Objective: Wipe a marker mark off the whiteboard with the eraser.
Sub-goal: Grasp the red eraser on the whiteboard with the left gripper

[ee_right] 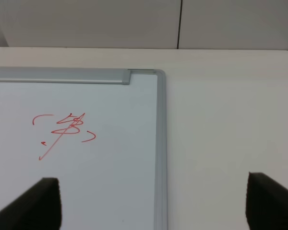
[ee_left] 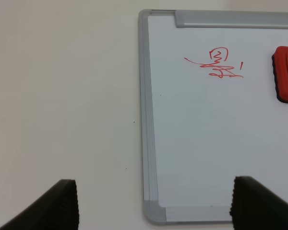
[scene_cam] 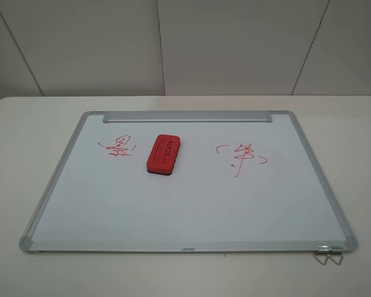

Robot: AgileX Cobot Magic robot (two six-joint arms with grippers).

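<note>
The whiteboard (scene_cam: pixel 191 204) lies flat on the table, its metal strip along the far edge. On it, left of centre, rests the red eraser (scene_cam: pixel 163 154), lettering up. Just left of the eraser is the marker mark (scene_cam: pixel 116 147), small stacked red strokes. Neither gripper shows in the exterior high view. In the left wrist view my left gripper (ee_left: pixel 154 184) is open and empty over the whiteboard's (ee_left: pixel 206 143) near left corner, well short of the marker mark (ee_left: pixel 216 64) and the eraser (ee_left: pixel 285 74). My right gripper (ee_right: pixel 153 181) is open and empty over the whiteboard's (ee_right: pixel 110 182) right edge.
A second red scribble between bracket-like curves with a long tail (scene_cam: pixel 241 156) (ee_right: pixel 65 129) sits on the board's right half. Metal clips (scene_cam: pixel 328 255) hang off the board's near right corner. The white table (scene_cam: pixel 18 161) surrounds the board; grey wall panels stand behind.
</note>
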